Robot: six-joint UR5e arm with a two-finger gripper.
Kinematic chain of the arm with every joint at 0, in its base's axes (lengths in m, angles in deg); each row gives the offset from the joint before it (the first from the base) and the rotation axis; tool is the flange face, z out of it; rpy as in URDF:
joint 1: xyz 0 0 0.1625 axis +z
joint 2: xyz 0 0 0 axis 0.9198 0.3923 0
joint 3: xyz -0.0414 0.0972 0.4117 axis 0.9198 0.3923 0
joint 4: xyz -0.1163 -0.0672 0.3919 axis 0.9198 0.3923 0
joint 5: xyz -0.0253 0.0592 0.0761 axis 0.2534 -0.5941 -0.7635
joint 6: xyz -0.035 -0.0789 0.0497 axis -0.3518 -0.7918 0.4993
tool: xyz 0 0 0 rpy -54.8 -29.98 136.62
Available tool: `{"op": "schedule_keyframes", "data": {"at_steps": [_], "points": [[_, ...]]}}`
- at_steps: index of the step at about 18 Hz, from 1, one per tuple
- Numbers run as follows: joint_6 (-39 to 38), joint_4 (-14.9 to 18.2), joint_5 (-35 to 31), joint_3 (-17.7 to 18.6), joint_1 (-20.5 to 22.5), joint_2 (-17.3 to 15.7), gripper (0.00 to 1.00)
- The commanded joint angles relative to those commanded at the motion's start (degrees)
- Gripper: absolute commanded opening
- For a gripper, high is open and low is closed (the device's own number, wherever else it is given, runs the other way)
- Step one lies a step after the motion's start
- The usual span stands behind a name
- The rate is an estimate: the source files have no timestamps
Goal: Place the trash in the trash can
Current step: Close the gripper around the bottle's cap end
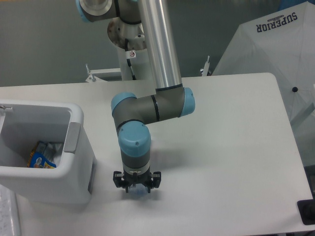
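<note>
My gripper [137, 189] points straight down at the table near the front edge, just right of the trash can [78, 118]. Its black fingers show below the wrist, and the jaws are well open, though I cannot tell whether they are starting to close. A small bluish, clear bit of the trash, the bottle [143, 191], peeks out directly beneath the gripper. The trash can is a white boxy bin at the left with a grey handle panel [73, 137] facing the arm. A blue-and-orange snack packet [40, 158] lies inside it.
The arm's silver tube and blue-capped elbow [152, 105] rise above the gripper. A white canopy printed SUPERIOR [275, 44] stands beyond the table's right edge. A black object [306, 211] sits at the front right corner.
</note>
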Motion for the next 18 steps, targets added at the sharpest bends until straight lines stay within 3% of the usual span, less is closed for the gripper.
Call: {"op": "schedule_keyframes", "data": {"at_steps": [18], "points": [[0.09, 0.35, -1.93, -0.97, 0.96, -0.88, 0.58]]}}
